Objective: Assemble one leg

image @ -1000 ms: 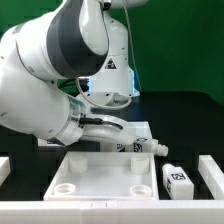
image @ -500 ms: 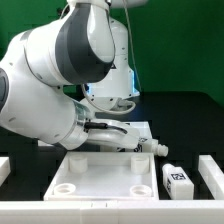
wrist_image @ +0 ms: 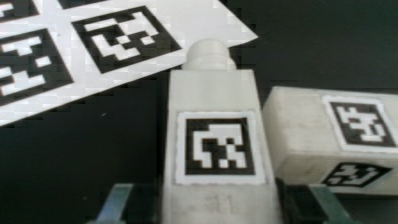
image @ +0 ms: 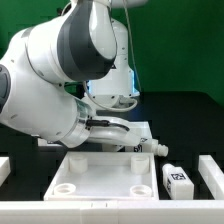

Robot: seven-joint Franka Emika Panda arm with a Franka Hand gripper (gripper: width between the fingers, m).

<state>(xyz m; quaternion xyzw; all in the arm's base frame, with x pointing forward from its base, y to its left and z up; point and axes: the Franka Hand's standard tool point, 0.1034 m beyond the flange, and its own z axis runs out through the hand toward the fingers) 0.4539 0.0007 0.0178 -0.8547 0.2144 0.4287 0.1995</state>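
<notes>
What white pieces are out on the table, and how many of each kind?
Legs: 2
Tabletop: 1
Marker board: 1
Edge pieces, cut off by the picture, kind unclear: 2
Total: 6

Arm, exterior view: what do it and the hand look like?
The arm has rounded, glossy white shells with a broad dark grey band at one joint. A thin black line, possibly a cable, runs near the wrist. The hand has clear fingers.
</notes>
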